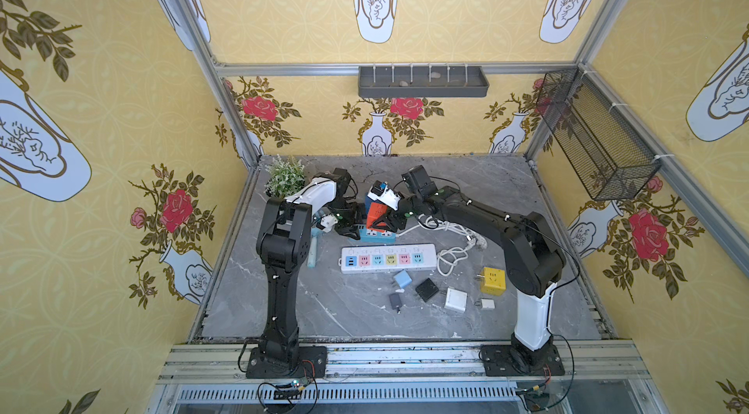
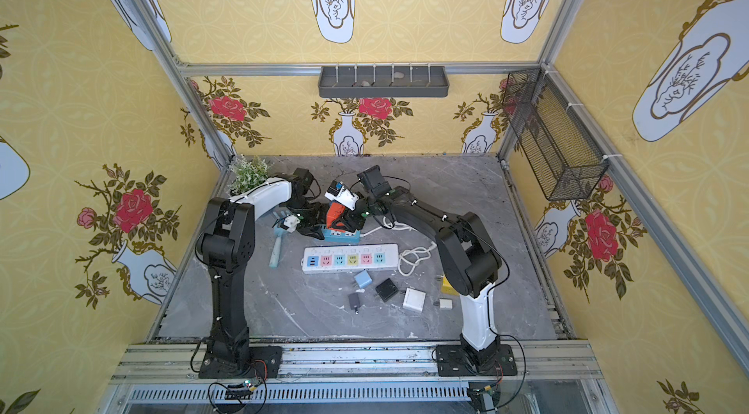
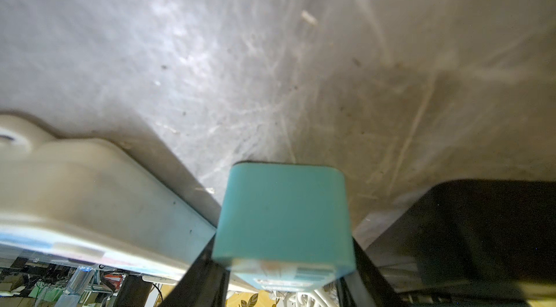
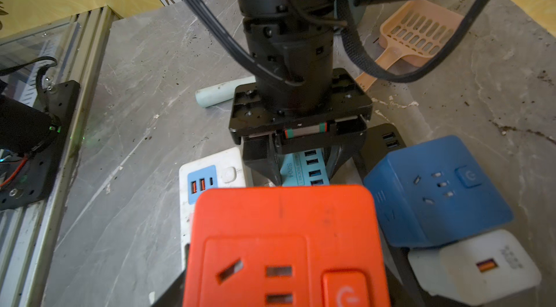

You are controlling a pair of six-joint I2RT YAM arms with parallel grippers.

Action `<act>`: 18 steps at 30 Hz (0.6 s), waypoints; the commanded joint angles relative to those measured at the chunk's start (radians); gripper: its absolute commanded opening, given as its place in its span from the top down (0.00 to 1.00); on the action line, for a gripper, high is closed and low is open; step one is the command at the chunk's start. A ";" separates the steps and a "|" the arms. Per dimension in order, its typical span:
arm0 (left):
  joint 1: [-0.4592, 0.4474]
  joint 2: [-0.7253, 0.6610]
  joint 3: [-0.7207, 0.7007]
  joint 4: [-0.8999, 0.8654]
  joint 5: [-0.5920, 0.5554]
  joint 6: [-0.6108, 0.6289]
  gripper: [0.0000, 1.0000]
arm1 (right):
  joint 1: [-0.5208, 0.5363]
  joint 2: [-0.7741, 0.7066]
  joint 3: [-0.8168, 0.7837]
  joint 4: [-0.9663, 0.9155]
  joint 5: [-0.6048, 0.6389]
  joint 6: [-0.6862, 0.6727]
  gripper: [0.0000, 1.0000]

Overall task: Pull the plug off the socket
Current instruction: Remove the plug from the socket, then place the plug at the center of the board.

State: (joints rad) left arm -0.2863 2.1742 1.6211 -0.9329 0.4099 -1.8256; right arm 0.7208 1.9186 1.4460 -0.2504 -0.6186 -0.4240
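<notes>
Two grips split the job. The orange cube plug is clamped between the right jaws at the teal strip. The left jaws pinch the end of that strip and pin it to the desk. The division makes sense: one side anchors the socket so it cannot ride up, and the other is placed to draw the plug straight away from it. Whether the pins are seated I cannot tell, because the cube hides the joint. A blue cube and a white charger sit on a dark strip just beside the right jaws. They do not travel with it or add lopsided weight.

On the arm-base side of both jaws lies a white power strip with nothing plugged in, its cord looped below the right arm. Further out on that side lie loose adapters, among them a yellow cube and a black charger. Past the left jaws, away from the right ones, are a peach scoop and a small plant.

Grey marbled stone forms the desk top, speckled with dark crumbs. Yellow wallpaper with vases and roses encloses it, with a grey tray on the back rail and a wire basket on the side wall.
</notes>
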 commanded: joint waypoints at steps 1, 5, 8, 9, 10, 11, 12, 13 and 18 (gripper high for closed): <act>0.002 0.027 -0.017 -0.034 -0.126 -0.017 1.00 | -0.007 -0.075 -0.065 0.073 0.027 0.112 0.58; 0.003 0.024 -0.023 -0.023 -0.123 -0.024 1.00 | -0.029 -0.204 -0.192 0.099 0.113 0.229 0.59; 0.003 0.019 -0.030 -0.010 -0.122 -0.035 1.00 | -0.059 -0.292 -0.254 0.065 0.177 0.337 0.59; 0.004 0.018 -0.032 -0.005 -0.118 -0.039 1.00 | -0.075 -0.321 -0.273 0.044 0.185 0.378 0.58; 0.004 0.016 -0.033 -0.002 -0.115 -0.041 1.00 | -0.087 -0.344 -0.289 0.029 0.194 0.412 0.58; 0.005 0.016 -0.033 0.003 -0.113 -0.043 1.00 | -0.097 -0.371 -0.307 0.010 0.204 0.451 0.59; 0.005 0.014 -0.033 0.007 -0.113 -0.046 1.00 | -0.107 -0.394 -0.322 -0.013 0.210 0.484 0.59; 0.004 0.013 -0.035 0.010 -0.114 -0.049 1.00 | -0.111 -0.410 -0.335 -0.029 0.218 0.508 0.59; 0.007 -0.002 -0.054 0.044 -0.113 -0.072 1.00 | -0.114 -0.458 -0.368 -0.133 0.281 0.653 0.59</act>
State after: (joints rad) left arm -0.2844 2.1555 1.5906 -0.8948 0.4137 -1.8549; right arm 0.6083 1.4731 1.0809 -0.3191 -0.3954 0.0845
